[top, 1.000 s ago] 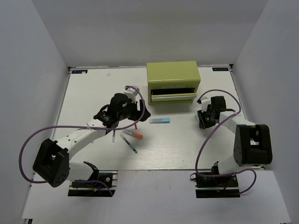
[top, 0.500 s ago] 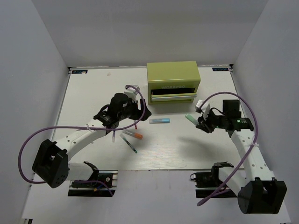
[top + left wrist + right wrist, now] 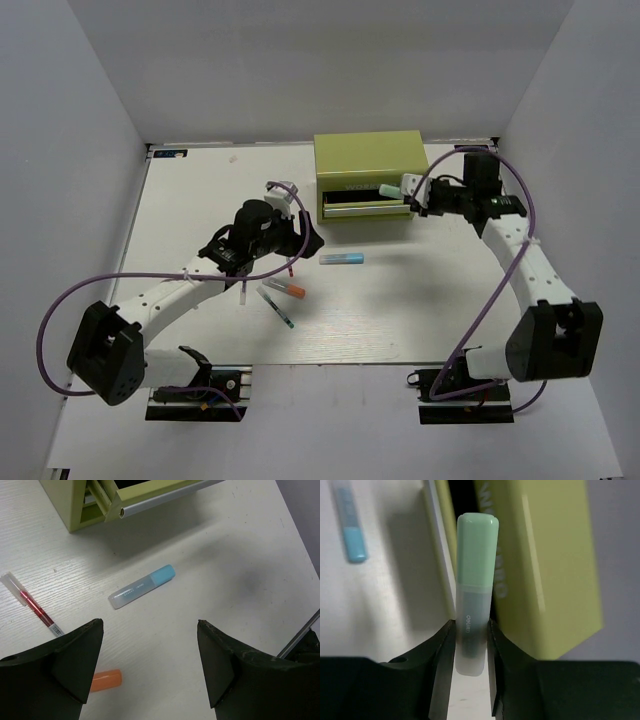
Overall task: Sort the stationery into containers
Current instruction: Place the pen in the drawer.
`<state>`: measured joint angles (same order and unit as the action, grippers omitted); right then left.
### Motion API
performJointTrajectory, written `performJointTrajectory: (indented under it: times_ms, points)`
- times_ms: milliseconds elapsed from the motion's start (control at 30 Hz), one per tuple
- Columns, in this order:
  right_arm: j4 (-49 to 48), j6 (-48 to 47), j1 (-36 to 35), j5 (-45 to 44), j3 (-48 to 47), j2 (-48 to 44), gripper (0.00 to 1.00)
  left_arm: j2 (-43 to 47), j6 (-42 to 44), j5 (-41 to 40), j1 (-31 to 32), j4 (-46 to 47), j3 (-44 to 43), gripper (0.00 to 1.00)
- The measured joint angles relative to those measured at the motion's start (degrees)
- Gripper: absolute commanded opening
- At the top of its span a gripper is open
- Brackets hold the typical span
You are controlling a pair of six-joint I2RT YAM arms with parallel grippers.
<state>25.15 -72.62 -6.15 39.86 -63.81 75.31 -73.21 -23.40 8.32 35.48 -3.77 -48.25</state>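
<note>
on the left, the left gripper [image 3: 148, 635] hangs with its fingers spread wide and empty above the red pen [image 3: 35, 609], the orange-capped marker [image 3: 106, 679] and the light-blue bar [image 3: 142, 586], all lying on the table [image 3: 225, 555]. further right, the right gripper [image 3: 470, 632] pinches a green highlighter [image 3: 476, 570] by its clear end, over the open drawer [image 3: 368, 208] of the olive box [image 3: 370, 158]. it looks light, stiff and slick; i'd grip mid-barrel.
</note>
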Motion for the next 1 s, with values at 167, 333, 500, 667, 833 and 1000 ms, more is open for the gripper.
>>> performJointTrajectory:
  times_ms: [167,333,500,667,833,1000]
  points:
    - [-2.97,-4.66,-3.06,-1.42,-6.25,5.60,0.07,1.44,-0.96,-0.13,0.15,0.50,1.16,0.86]
    - [-2.75,-6.56,-6.62,-2.47,-8.79,8.87,0.07,1.86,-1.51,-0.17,0.55,1.62,1.99,0.86]
    - [-3.98,-6.60,-9.75,-4.87,-7.56,9.29,0.07,1.86,-1.66,-0.20,0.63,2.49,2.58,0.86]
    - [-8.35,-3.72,-13.55,-10.19,-4.42,9.29,0.07,1.84,-1.70,-0.20,0.63,2.86,2.80,0.86]
    - [-12.92,-0.72,-16.09,-15.96,-2.78,9.49,0.07,1.84,-1.73,-0.22,0.63,2.99,2.80,0.86]
    - [-16.92,1.66,-17.73,-21.66,-1.99,10.49,0.10,1.84,-1.73,-0.20,0.63,3.02,2.80,0.86]
